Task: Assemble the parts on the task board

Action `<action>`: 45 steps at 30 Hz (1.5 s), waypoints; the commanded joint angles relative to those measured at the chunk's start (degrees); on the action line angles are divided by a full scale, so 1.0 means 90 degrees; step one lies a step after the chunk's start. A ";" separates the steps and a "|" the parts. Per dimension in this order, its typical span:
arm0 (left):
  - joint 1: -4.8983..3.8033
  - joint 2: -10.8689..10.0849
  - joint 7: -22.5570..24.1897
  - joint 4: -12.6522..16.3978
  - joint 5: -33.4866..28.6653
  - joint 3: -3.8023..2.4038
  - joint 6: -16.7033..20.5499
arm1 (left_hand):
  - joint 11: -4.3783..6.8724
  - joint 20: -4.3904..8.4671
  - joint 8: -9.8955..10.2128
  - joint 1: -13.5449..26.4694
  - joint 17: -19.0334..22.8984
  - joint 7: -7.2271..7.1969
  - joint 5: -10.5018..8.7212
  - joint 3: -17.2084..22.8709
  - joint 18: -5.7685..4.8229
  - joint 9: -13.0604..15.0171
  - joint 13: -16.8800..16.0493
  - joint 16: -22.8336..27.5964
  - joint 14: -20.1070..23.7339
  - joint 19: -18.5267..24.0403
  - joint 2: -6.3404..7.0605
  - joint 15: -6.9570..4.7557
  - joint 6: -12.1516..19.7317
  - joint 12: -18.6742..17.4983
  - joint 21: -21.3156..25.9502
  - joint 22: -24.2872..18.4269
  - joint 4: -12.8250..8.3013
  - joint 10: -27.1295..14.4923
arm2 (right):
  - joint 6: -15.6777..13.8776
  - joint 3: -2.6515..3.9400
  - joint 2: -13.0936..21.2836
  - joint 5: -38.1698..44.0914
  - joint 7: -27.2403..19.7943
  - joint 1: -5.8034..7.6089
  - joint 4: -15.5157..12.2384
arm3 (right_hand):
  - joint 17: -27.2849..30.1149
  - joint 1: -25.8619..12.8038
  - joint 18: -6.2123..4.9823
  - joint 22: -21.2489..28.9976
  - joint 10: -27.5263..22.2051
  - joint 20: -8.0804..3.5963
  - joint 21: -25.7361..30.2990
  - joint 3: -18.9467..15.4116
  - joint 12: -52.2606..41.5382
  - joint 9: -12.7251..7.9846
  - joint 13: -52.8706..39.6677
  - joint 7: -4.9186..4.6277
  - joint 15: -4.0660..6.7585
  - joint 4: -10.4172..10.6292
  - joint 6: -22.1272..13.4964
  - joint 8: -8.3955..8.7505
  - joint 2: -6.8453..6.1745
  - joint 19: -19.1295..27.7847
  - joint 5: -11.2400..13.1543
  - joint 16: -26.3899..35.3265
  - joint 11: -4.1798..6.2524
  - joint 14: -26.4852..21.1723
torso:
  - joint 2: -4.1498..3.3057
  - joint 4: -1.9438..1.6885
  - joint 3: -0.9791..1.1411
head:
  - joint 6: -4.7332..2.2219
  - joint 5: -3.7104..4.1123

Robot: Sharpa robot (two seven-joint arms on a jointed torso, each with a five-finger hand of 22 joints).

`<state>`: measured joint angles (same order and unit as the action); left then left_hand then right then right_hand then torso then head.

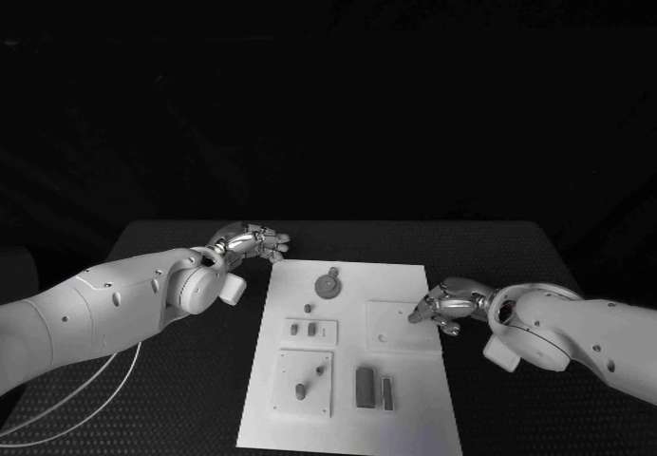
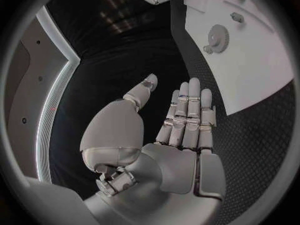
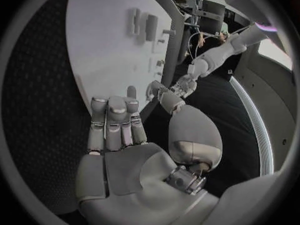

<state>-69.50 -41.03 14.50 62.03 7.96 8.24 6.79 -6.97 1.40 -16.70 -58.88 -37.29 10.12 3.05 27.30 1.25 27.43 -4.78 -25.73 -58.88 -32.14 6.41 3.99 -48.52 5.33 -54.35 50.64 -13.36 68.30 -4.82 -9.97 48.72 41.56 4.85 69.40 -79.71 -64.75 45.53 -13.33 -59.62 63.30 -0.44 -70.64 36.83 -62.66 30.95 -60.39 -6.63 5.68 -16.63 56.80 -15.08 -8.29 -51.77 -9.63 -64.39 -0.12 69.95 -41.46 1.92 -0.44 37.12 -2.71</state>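
Task board (image 1: 411,285), white plate, lies flat mid-table between my two hands. My left hand (image 1: 251,243) hovers off the board's far corner on my left side, over the black table (image 1: 164,399), fingers straight and together, thumb apart, holding nothing; the left wrist view shows the same flat palm (image 2: 181,130) with nothing in it. My right hand (image 1: 446,306) sits at the board's edge on my right, over the raised square plate (image 1: 394,325), fingers extended, nothing gripped; the right wrist view shows the palm (image 3: 119,130) open above the board's rim. Gear-shaped part (image 1: 328,281) lies on the board nearer my left hand, small peg (image 1: 309,307) just beside it. Small two-slot block (image 1: 310,329) and larger square block (image 1: 304,382) hold short parts, closer to my body. Two upright bars (image 1: 372,388) stand beside the larger block, toward my right hand's side. Thin white cable (image 1: 83,399) runs on the table under my left arm
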 commanded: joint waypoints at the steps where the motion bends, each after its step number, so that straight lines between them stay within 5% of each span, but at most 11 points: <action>1: -0.0008 0.0062 0.0219 -0.0104 -0.0297 -0.0008 0.0103 | 0.0002 0.0016 -0.0046 0.0010 -0.0009 -0.0018 -0.0003 0.0028 0.0115 0.0001 -0.0010 0.0034 -0.0057 0.0026 -0.0063 0.0005 -0.0033 0.0037 0.0040 0.0007 0.0017 0.0066 | 0.0017 0.0160 -0.0318 -0.1106 -0.1310 0.0027 0.0640 | 0.0177 0.0187 -0.0137 0.0073 -0.0257 0.0171 0.0244 -0.0188 0.0254 0.0020 0.0201 -0.0026 -0.0055 0.0000 -0.0100 0.0050 0.0102 0.0355 -0.0152 0.0287 -0.0045 -0.0325 | 0.0121 0.0018 -0.0031 | -0.0215 0.0054; 10: -0.0081 0.0247 0.0317 -0.0411 -0.0473 -0.0018 0.0100 | -0.0033 -0.0021 -0.0026 -0.0016 0.0022 -0.0082 -0.0004 0.0030 0.0077 -0.0032 0.0065 0.0194 0.0101 0.0111 -0.0076 0.0063 0.0021 -0.0127 0.0088 0.0014 -0.0016 -0.0159 | 0.0029 0.0590 -0.1540 -0.1925 -0.1911 -0.0062 0.2859 | 0.1562 0.0388 0.0235 0.0709 -0.1404 0.0782 0.1762 -0.0216 0.2226 0.0046 0.2000 -0.0288 -0.0811 -0.0005 -0.0469 0.0119 0.0293 0.1922 -0.0211 0.2260 -0.0455 -0.1791 | 0.0361 0.0035 -0.0067 | -0.0580 0.0071; 13: -0.0106 0.0281 0.0385 -0.0468 -0.0559 -0.0021 0.0086 | -0.0026 -0.0035 -0.0021 -0.0011 0.0043 -0.0107 -0.0004 0.0028 0.0069 -0.0036 0.0078 0.0254 0.0180 0.0142 -0.0072 0.0081 0.0033 -0.0154 0.0105 0.0011 -0.0018 -0.0212 | 0.0002 0.0695 -0.1624 -0.2236 -0.1981 -0.0099 0.3037 | 0.1705 0.0392 0.0266 0.0777 -0.1510 0.0820 0.1898 -0.0204 0.2436 0.0043 0.2193 -0.0303 -0.0892 0.0002 -0.0517 0.0134 0.0299 0.2046 -0.0209 0.2466 -0.0528 -0.1902 | 0.0382 0.0032 -0.0064 | -0.0657 0.0071; 15: -0.0107 0.0344 0.0447 -0.0564 -0.0646 -0.0024 0.0082 | 0.0034 -0.0136 0.0012 0.0025 0.0152 -0.0213 -0.0013 0.0019 -0.0015 -0.0056 0.0115 0.0550 0.0628 0.0419 -0.0056 0.0182 0.0111 -0.0188 0.0301 -0.0057 -0.0030 -0.0469 | 0.0004 0.0763 -0.1660 -0.2393 -0.2038 -0.0131 0.3108 | 0.2472 0.0421 0.0595 0.1200 -0.2147 0.1071 0.2812 -0.0048 0.3629 -0.0025 0.3129 -0.0293 -0.1497 0.0011 -0.0927 0.0301 0.0394 0.3094 -0.0016 0.3699 -0.0911 -0.2882 | 0.0396 0.0017 -0.0064 | -0.0719 0.0062; 17: -0.0107 0.0400 0.0472 -0.0664 -0.0741 -0.0025 0.0046 | 0.0087 -0.0244 0.0052 0.0053 0.0282 -0.0280 -0.0010 0.0002 -0.0120 -0.0077 0.0120 0.0871 0.1109 0.0739 -0.0019 0.0282 0.0202 -0.0195 0.0533 -0.0138 -0.0045 -0.0685 | 0.0043 0.0807 -0.1698 -0.2425 -0.2073 -0.0165 0.3146 | 0.3489 0.0588 0.0550 0.1682 -0.1472 0.1258 0.3422 -0.0276 0.4780 -0.0024 0.4573 -0.0252 -0.1546 0.0028 -0.1079 0.0224 0.0445 0.3063 0.0185 0.4660 -0.0879 -0.2613 | 0.0414 0.0008 -0.0066 | -0.0717 0.0053; 26: -0.0104 0.0421 0.0514 -0.0695 -0.0774 -0.0024 0.0018 | 0.0219 -0.0473 0.0107 0.0088 0.0498 -0.0411 -0.0011 -0.0026 -0.0138 -0.0093 0.0106 0.1301 0.1740 0.1176 0.0023 0.0437 0.0364 -0.0178 0.0895 -0.0262 -0.0029 -0.1068 | 0.0070 0.0828 -0.1685 -0.2508 -0.2096 -0.0212 0.2975 | 0.4063 0.0618 0.0465 0.2002 -0.1048 0.1401 0.3880 -0.0626 0.5362 -0.0197 0.5465 -0.0247 -0.1564 0.0014 -0.1090 0.0145 0.0576 0.3079 0.0228 0.4916 -0.0892 -0.2525 | 0.0429 0.0004 -0.0044 | -0.0702 0.0003; 27: -0.0099 0.0406 0.0345 -0.0697 -0.0640 -0.0019 0.0058 | 0.0774 -0.0155 0.1855 0.2004 0.4144 -0.1125 -0.0339 -0.3033 -0.0138 -0.3048 0.0531 0.2859 0.6542 0.3572 -0.0712 -0.0444 0.5391 -0.0592 0.6039 -0.5627 0.1484 -0.3004 | -0.0003 0.0826 -0.1681 -0.2307 -0.1906 -0.0199 0.2994 | 0.7194 -0.5059 0.1481 0.6624 -0.7033 0.0049 0.7849 -0.4092 0.6963 -0.3439 0.6710 0.0737 -0.0631 0.1848 -0.6311 0.1676 0.0922 0.5752 0.1070 0.7155 0.0013 -0.7773 | 0.0424 0.0014 -0.0058 | -0.0706 0.0018; 28: -0.0097 0.0404 0.0348 -0.0690 -0.0640 -0.0021 0.0065 | 0.0774 -0.0155 0.1855 0.2041 0.4144 -0.1125 -0.0339 -0.3033 -0.0138 -0.3048 0.0531 0.2859 0.6542 0.3572 -0.0712 -0.0444 0.5391 -0.0592 0.6039 -0.5627 0.1484 -0.3047 | -0.0010 0.0826 -0.1679 -0.2311 -0.1910 -0.0200 0.2987 | 0.7194 -0.5059 0.1481 0.6624 -0.7033 0.0049 0.7849 -0.4092 0.6963 -0.3439 0.6710 0.0737 -0.0631 0.1848 -0.6311 0.1676 0.0922 0.5752 0.1070 0.7155 0.0013 -0.7773 | 0.0427 0.0013 -0.0057 | -0.0703 0.0019; 29: -0.0092 0.0400 0.0355 -0.0671 -0.0641 -0.0025 0.0086 | 0.0774 -0.0155 0.1855 0.6542 0.4144 -0.1125 -0.0339 -0.3033 -0.0138 -0.3048 0.0531 0.2859 0.6542 0.3572 -0.0712 -0.0444 0.5391 -0.0592 0.6039 -0.5627 0.1484 -0.7589 | -0.0031 0.0827 -0.1673 -0.2321 -0.1919 -0.0204 0.2967 | 0.7194 -0.5059 0.1481 0.6624 -0.7033 0.0049 0.7849 -0.4092 0.6963 -0.3439 0.6710 0.0737 -0.0631 0.1848 -0.6311 0.1676 0.0922 0.5752 0.1070 0.7155 0.0013 -0.7773 | 0.0438 0.0010 -0.0056 | -0.0698 0.0023; 38: 0.0137 0.0237 0.0627 0.0093 -0.0691 -0.0205 0.0908 | 0.0774 -0.0155 0.1855 0.6542 0.4144 -0.1125 -0.0339 -0.3033 -0.0138 -0.3048 0.0531 0.2859 0.6542 0.3572 -0.0712 -0.0444 0.5391 -0.0592 0.6039 -0.5627 0.1484 -0.7589 | -0.0853 0.0881 -0.1440 -0.2757 -0.2285 -0.0360 0.2189 | 0.7194 -0.5059 0.1481 0.6624 -0.7033 0.0049 0.7849 -0.4092 0.6963 -0.3439 0.6710 0.0737 -0.0631 0.1848 -0.6311 0.1676 0.0922 0.5752 0.1070 0.7155 0.0013 -0.7773 | 0.0843 -0.0119 0.0004 | -0.0471 0.0183; 45: 0.0523 -0.0039 0.1086 0.1382 -0.0774 -0.0510 0.2296 | 0.0774 -0.0155 0.1855 0.6542 0.4144 -0.1125 -0.0339 -0.3033 -0.0138 -0.3048 0.0531 0.2859 0.6542 0.3572 -0.0712 -0.0444 0.5391 -0.0592 0.6039 -0.5627 0.1484 -0.7589 | -0.2241 0.0971 -0.1048 -0.3492 -0.2903 -0.0624 0.0874 | 0.7194 -0.5059 0.1481 0.6624 -0.7033 0.0049 0.7849 -0.4092 0.6963 -0.3439 0.6710 0.0737 -0.0631 0.1848 -0.6311 0.1676 0.0922 0.5752 0.1070 0.7155 0.0013 -0.7773 | 0.1127 -0.0208 0.0046 | -0.0313 0.0295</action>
<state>-65.06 -41.28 20.17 73.24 1.72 3.68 18.73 -0.23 -0.10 -1.00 -3.63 -1.71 0.34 0.49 1.56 0.45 1.40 -0.24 -0.86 -2.23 -1.32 0.34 0.41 -2.36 0.39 -2.41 2.53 -0.59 3.93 -16.51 -1.25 39.04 14.94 -16.32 64.06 -70.70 -1.45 2.76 -1.35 -2.17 2.83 0.49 -1.86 1.79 -0.88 1.52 -0.58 -0.50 -0.45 -0.75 2.45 -0.81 -0.19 -1.39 -0.66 -1.21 -0.41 2.48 -32.68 0.49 -0.24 33.89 -0.37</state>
